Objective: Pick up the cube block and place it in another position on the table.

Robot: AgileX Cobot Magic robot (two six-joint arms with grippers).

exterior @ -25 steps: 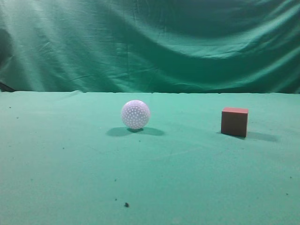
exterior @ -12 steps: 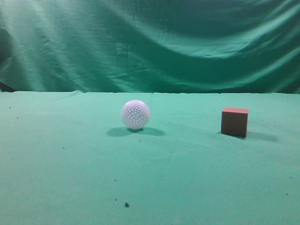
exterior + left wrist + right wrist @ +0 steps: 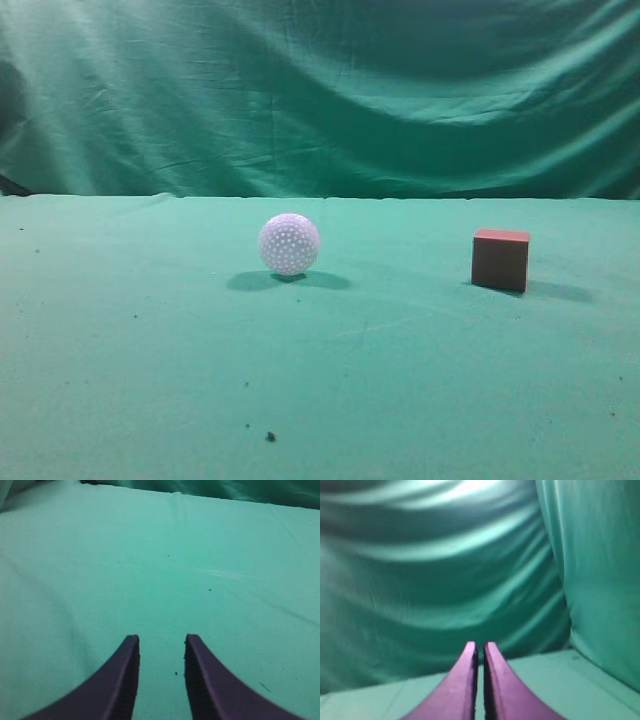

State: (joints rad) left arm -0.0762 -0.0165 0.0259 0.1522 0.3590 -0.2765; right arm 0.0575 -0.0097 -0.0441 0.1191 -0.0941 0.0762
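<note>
The cube block, reddish-brown with a lighter salmon top, sits on the green table at the right of the exterior view. Neither arm shows in that view. In the left wrist view my left gripper is open and empty over bare green cloth, its dark fingers apart. In the right wrist view my right gripper is shut with nothing between the jaws, raised and pointing at the green curtain. The cube shows in neither wrist view.
A pale pink-lilac ball with white dots rests on the table left of the cube, about a third of the frame away. A wrinkled green backdrop curtain hangs behind the table. Small dark specks lie on the cloth near the front.
</note>
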